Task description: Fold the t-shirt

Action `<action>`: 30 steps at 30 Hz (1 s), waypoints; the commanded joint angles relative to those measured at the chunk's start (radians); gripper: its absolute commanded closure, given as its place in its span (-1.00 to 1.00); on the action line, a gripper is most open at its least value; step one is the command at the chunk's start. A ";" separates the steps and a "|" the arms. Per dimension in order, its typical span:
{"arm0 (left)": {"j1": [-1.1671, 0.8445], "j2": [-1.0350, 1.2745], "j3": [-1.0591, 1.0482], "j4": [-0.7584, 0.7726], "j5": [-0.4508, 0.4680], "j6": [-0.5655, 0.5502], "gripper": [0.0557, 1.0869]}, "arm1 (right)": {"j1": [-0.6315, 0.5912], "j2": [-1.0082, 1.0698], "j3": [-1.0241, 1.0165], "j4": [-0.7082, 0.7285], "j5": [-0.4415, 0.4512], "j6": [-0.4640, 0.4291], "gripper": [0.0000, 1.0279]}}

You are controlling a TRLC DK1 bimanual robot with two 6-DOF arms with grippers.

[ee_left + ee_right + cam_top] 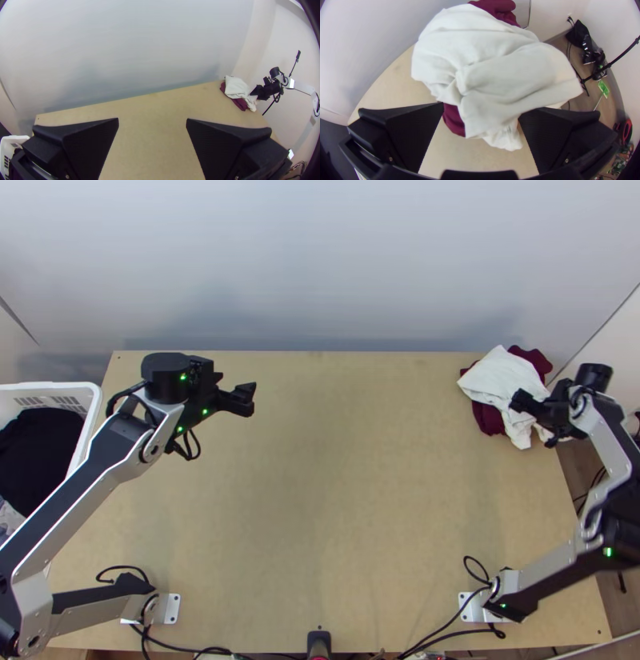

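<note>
Bunched white cloth (504,380) lies on top of dark red cloth (490,418) at the table's far right corner. My right gripper (534,420) is over the near side of this pile. In the right wrist view my right gripper (480,116) stands open, with the white cloth (493,66) and a bit of dark red cloth (454,120) beyond and between its fingers. My left gripper (250,399) is above the far left part of the table, away from the cloths. Seen from its wrist, the left gripper (152,121) is open with bare table between its fingers.
A white basket (90,420) holding black cloth (40,456) stands off the table's left edge. The wooden table (344,500) stretches bare between the arms. Cables (448,624) run along its near edge. A pale wall (320,268) rises behind the far edge.
</note>
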 commanded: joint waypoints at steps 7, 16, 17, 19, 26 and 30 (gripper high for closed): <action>0.045 -0.149 -0.068 0.010 0.000 -0.001 -0.91 | 0.201 -0.657 -0.269 -0.142 -0.035 -0.066 -0.93; 0.306 -0.331 -0.306 0.084 0.012 -0.087 -0.91 | 0.448 -1.056 -0.552 0.020 0.105 0.022 -0.93; 0.346 -0.357 -0.357 0.095 0.025 -0.093 -0.91 | 0.457 -1.088 -0.590 0.050 0.128 0.024 -0.93; 0.386 -0.432 -0.473 0.141 0.028 -0.089 -0.91 | 0.462 -1.154 -0.667 0.106 0.154 0.036 -0.93; 0.421 -0.676 -0.737 0.254 0.028 -0.061 -0.90 | 0.462 -1.370 -0.845 0.272 0.220 0.022 -0.93; 0.426 -0.754 -0.811 0.333 0.026 -0.047 -0.90 | 0.470 -1.453 -0.920 0.376 0.222 -0.037 -0.93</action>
